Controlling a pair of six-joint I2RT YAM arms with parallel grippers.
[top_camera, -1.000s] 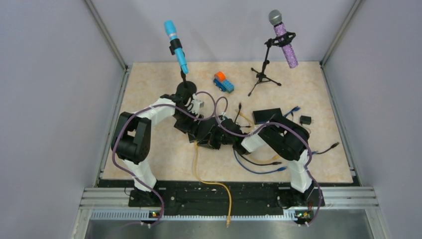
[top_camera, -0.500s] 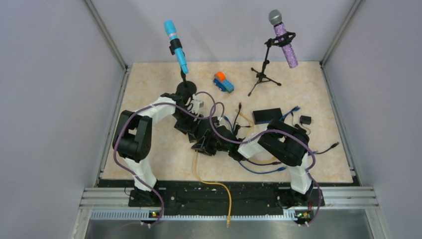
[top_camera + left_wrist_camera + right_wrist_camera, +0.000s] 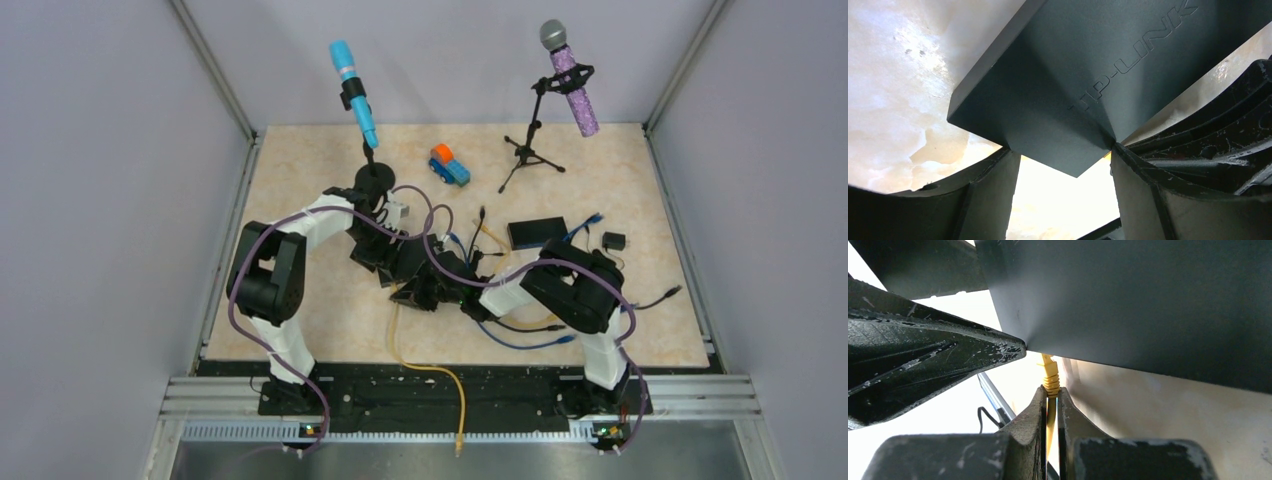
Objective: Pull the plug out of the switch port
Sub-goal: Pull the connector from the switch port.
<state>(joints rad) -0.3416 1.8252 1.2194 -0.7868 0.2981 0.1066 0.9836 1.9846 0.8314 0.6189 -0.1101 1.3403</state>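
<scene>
While the left gripper is closing on the light, rigid switch at the middle of the surface, the right gripper is clenched on the limp yellow cable just behind the plug, seated in its port. Its stiff ribbed boot seems the safer hold.

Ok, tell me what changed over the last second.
The right arm drew back toward the near edge, its right gripper now shut on the yellow cable at the switch. The left gripper is still closing on the switch; blue microphone and toy car unmoved.
</scene>
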